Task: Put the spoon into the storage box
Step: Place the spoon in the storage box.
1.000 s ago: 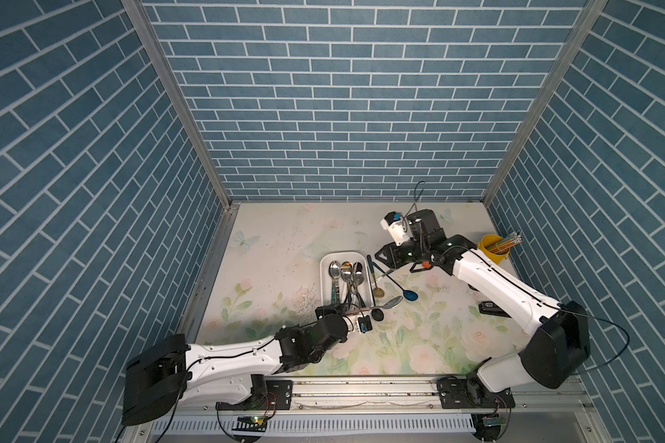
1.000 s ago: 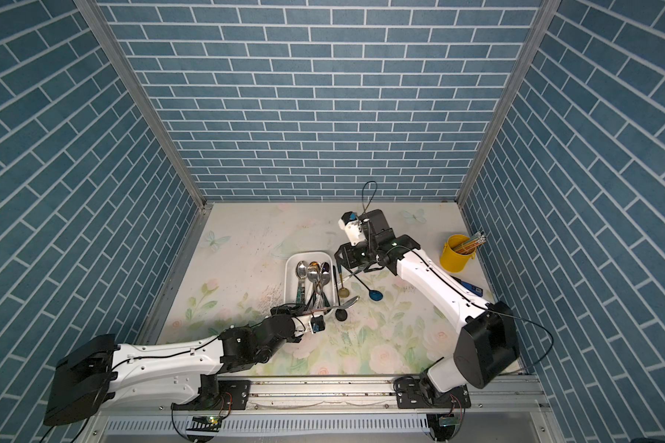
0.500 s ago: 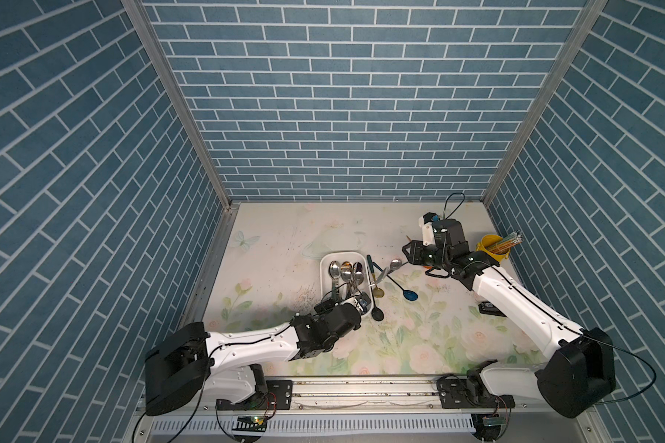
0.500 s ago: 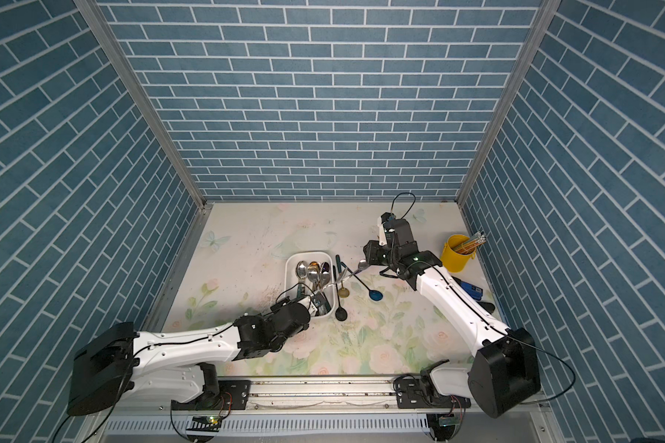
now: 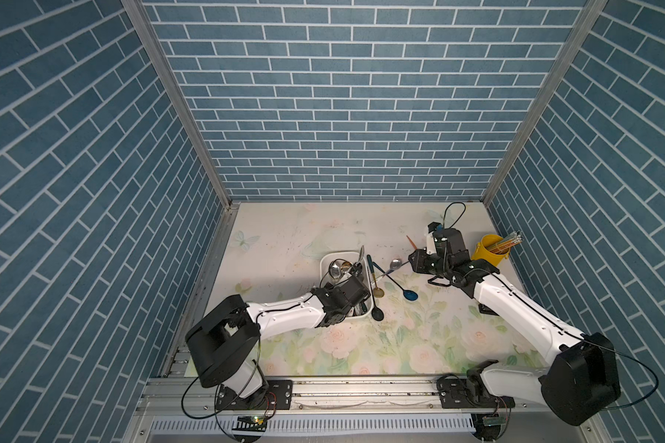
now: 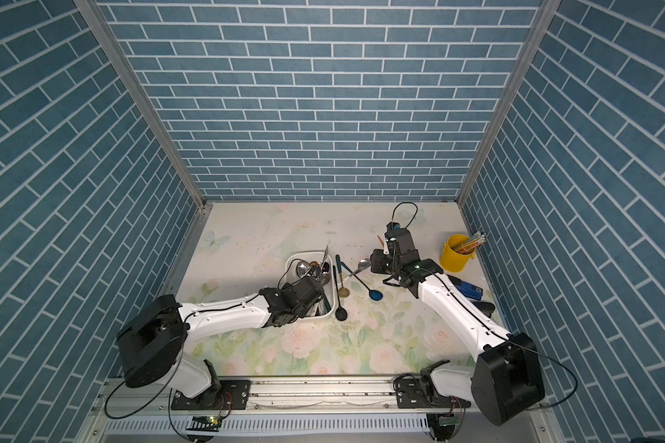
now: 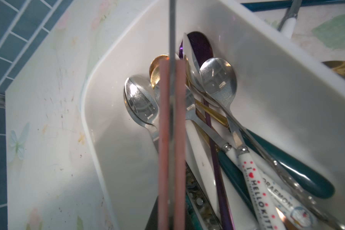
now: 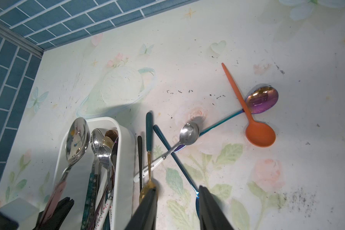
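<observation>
While the left jaws clench the handle of a large silver spoon, tilted above the storage box, the drop-off seems the step in hand. The next move likely calls for lowering it and letting go so it settles among the spoons inside, at least five, too overlapped for a sure count. The right jaws hang parted and empty over the surface. Six more lie loose there: black spoon, teal-handled spoon, blue spoon, white-handled spoon, rainbow spoon, orange spoon. One box, one yellow cup.
</observation>
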